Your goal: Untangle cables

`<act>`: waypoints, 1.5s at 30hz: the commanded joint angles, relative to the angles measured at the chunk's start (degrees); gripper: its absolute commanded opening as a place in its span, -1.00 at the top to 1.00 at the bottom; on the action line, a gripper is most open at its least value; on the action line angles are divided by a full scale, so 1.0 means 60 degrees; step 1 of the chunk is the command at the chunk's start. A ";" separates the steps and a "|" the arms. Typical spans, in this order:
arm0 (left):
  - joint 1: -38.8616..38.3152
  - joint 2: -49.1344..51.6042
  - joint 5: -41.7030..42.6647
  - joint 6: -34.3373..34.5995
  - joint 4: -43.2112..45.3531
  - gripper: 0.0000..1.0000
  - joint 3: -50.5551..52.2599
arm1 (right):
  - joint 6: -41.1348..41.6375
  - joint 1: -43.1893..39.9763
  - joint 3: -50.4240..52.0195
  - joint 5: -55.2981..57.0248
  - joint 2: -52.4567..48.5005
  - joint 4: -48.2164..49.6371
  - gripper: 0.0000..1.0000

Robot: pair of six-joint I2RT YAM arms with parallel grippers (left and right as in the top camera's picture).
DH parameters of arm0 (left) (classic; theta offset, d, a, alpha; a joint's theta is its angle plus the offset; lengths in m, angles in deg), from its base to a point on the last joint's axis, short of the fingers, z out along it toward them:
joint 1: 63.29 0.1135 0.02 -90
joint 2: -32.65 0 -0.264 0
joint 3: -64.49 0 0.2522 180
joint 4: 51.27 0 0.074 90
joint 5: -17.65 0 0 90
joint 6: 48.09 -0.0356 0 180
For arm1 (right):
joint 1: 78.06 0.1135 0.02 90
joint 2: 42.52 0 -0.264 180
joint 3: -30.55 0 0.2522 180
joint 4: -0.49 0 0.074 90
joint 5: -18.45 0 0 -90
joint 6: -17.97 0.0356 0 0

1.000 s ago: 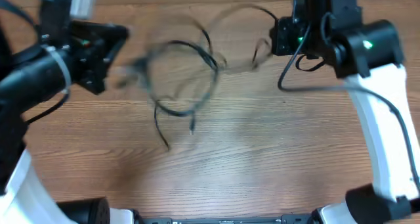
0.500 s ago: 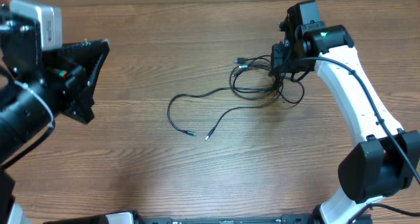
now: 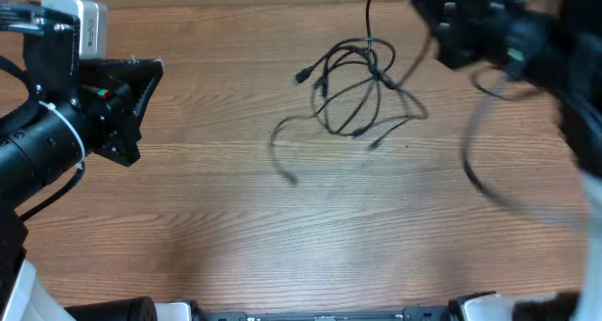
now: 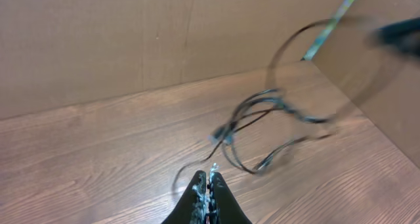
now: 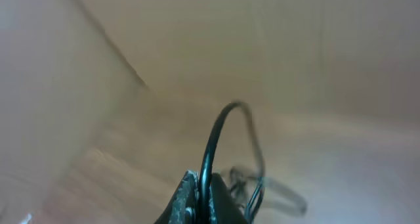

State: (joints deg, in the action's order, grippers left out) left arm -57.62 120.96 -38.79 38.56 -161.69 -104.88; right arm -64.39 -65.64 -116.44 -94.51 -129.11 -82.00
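Note:
The cables (image 3: 353, 90) are a loose tangle of thin black cords with small plug ends, on the wooden table right of centre; one loose end (image 3: 285, 170) trails to the left. They also show in the left wrist view (image 4: 262, 119). My right gripper (image 3: 456, 34) is motion-blurred at the top right. In the right wrist view its jaws (image 5: 205, 184) are shut on one black cable strand (image 5: 226, 112), which arcs up and back down to the tangle. My left gripper (image 3: 141, 86) is far left of the tangle. Its jaws (image 4: 209, 181) are shut and empty, above the table.
Brown cardboard walls (image 4: 131, 46) stand along the back and right side of the table. Thicker black cords (image 3: 475, 170) hang from the blurred right arm. The left arm's body (image 3: 38, 152) fills the left edge.
The left gripper stayed shut and barely moved. The right arm is swinging with a strand in its jaws; the tangle has shifted right.

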 commanded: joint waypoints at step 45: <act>-0.4127 0.3683 -0.0565 -0.1519 0.2233 -1.00 0.1712 | -0.0495 0.0036 0.1989 0.1829 -0.0426 -0.1836 0.82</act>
State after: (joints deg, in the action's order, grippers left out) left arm -83.83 146.67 -38.35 19.39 -149.10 -89.63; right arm -67.16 -65.59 -109.23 -85.26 -129.88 -94.46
